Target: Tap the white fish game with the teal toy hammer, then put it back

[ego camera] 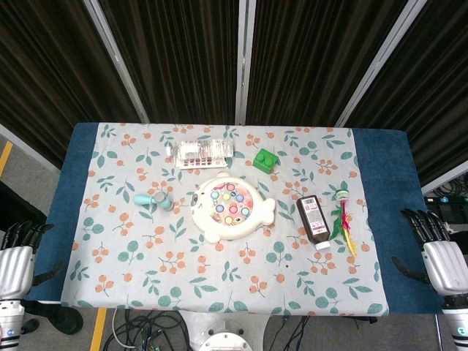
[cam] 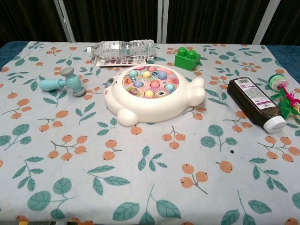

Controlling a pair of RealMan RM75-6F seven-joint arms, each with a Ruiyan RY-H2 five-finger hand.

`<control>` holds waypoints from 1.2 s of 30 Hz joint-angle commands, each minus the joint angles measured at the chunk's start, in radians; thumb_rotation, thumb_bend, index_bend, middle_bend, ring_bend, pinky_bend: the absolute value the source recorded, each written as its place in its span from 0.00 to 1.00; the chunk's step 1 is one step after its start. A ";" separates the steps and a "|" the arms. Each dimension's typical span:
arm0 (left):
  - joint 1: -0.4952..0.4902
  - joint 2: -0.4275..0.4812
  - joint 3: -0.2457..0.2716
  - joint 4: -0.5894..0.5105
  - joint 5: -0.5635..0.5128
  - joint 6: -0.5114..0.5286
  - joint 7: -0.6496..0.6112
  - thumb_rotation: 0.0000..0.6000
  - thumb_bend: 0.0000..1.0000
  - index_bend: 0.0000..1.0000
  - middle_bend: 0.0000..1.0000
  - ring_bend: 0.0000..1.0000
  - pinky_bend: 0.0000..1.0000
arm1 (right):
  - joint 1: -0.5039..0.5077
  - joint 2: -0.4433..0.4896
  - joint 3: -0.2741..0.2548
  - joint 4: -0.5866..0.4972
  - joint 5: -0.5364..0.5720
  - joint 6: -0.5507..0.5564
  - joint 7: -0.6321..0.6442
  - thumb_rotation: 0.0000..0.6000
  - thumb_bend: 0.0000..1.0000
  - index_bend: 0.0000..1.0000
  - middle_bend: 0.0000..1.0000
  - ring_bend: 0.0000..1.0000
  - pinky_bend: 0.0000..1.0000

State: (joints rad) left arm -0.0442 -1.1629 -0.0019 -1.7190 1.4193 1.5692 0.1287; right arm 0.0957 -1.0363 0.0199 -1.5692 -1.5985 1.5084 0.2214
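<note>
Hammer lying on the bench, both hands empty.

The teal hammer (cam: 64,83) is seen flat on the patterned cloth, just left of the white fish game (cam: 152,93) and apart from it. The left hand (ego camera: 20,252) and right hand (ego camera: 439,248) are held off the bench (ego camera: 380,153) edges, fingers spread, nothing gripped. A clear bottle (cam: 123,48), green block (cam: 186,57) and dark bottle (cam: 255,103) are noted nearby.

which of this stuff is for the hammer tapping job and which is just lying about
For the job: teal hammer; white fish game.

Lying about: clear bottle; card under it; green block; dark bottle; feathered toy.
</note>
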 commanded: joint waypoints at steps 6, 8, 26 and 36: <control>-0.013 0.004 -0.014 -0.010 0.006 -0.025 0.026 1.00 0.19 0.22 0.25 0.09 0.08 | -0.005 0.010 -0.004 0.000 -0.012 0.006 0.001 1.00 0.15 0.00 0.08 0.00 0.00; -0.031 0.011 -0.024 -0.018 0.019 -0.040 0.036 1.00 0.19 0.22 0.25 0.09 0.08 | -0.008 0.015 -0.003 0.001 -0.015 0.016 0.002 1.00 0.15 0.00 0.08 0.00 0.00; -0.531 -0.063 -0.239 0.169 -0.189 -0.697 -0.051 1.00 0.21 0.24 0.25 0.09 0.08 | -0.008 0.033 0.002 -0.001 -0.054 0.053 0.002 1.00 0.14 0.00 0.08 0.00 0.00; -0.671 -0.182 -0.249 0.327 -0.341 -0.866 -0.049 1.00 0.21 0.26 0.25 0.09 0.08 | -0.004 0.030 0.005 0.000 -0.037 0.035 0.007 1.00 0.14 0.00 0.08 0.00 0.00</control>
State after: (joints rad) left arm -0.7038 -1.3333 -0.2534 -1.4027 1.0889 0.7135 0.0769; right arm 0.0912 -1.0054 0.0248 -1.5699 -1.6360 1.5441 0.2274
